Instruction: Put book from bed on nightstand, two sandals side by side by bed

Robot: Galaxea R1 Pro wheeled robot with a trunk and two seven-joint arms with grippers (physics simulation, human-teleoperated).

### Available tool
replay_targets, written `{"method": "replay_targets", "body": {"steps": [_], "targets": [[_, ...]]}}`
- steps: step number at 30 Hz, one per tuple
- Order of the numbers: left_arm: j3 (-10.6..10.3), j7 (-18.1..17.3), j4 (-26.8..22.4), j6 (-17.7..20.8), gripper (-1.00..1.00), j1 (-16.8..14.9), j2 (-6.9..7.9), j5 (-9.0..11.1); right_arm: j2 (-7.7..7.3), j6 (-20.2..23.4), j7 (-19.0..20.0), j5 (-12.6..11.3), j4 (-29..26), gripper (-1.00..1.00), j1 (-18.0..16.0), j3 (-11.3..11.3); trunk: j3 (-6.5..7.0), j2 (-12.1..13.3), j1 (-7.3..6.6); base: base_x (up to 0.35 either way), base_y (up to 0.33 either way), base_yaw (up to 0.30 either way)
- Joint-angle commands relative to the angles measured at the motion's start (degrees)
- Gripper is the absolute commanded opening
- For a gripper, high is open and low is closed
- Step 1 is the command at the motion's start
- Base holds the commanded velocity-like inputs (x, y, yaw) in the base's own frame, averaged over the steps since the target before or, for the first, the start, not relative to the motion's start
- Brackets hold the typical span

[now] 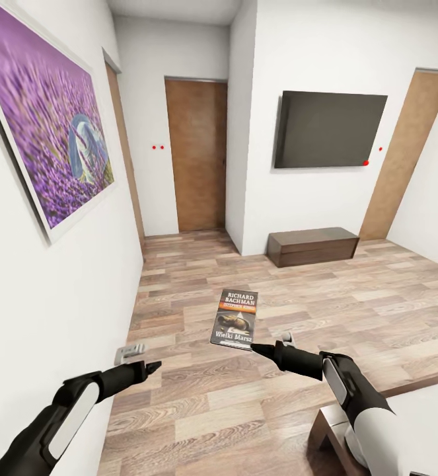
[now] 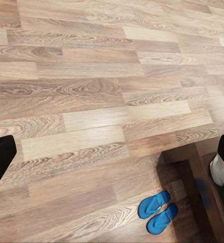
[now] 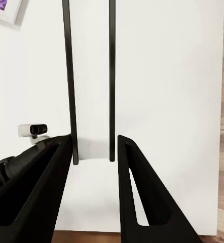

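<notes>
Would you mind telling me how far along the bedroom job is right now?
Looks done: the two sandals lie side by side on the floor by the bed frame. In hand: the right gripper holds the book in the air. Left: setting it on a nightstand.

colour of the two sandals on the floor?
Bright blue flat sandals, lying side by side on the wood-plank floor; clearest in the left wrist view.

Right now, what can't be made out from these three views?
- Nightstand: the dark wood piece at the head view's bottom edge is cut off by the right arm, so I cannot identify it.
- Book: the right gripper holds its lower corner; the small orange-band lettering is unreadable.
- Sandals: they lie side by side in the left wrist view, but the strap detail is too small.
</notes>
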Motion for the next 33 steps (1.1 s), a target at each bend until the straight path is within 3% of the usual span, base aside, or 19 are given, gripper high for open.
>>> {"method": "replay_targets", "body": {"steps": [1,8,17,23,33], "targets": [[-0.1,0.0,0.0,0.2,1.0,-0.1,0.04,0.1,0.01,0.3,0.1,-0.1,0.0,-1.0,-0.1,-0.1,-0.13,-0.1,0.04,0.0,0.0,-0.009],[-0.6,-0.1,1.5,-0.1,1.0,-0.1,-0.73,0.1,0.05,0.3,0.1,-0.1,0.0,-1.0,-0.1,0.0,-0.11,-0.1,0.04,0.0,0.0,-0.004],[-1.1,-0.3,5.7,-0.8,1.0,-0.1,-4.17,0.1,0.02,0.3,0.1,-0.1,0.0,-1.0,-0.1,-0.1,-0.1,-0.1,0.04,0.0,0.0,-0.001],[-1.4,-0.3,6.7,-0.9,1.0,-0.1,-5.01,0.1,0.01,0.3,0.0,-0.1,0.0,-1.0,-0.1,-0.1,-0.1,-0.1,0.04,0.0,0.0,0.0],[-3.8,-0.1,7.4,-1.9,1.0,-0.1,-6.64,0.0,0.01,0.3,0.0,-0.1,0.0,-1.0,-0.1,0.0,-0.1,-0.1,0.04,0.0,0.0,0.0]]}}
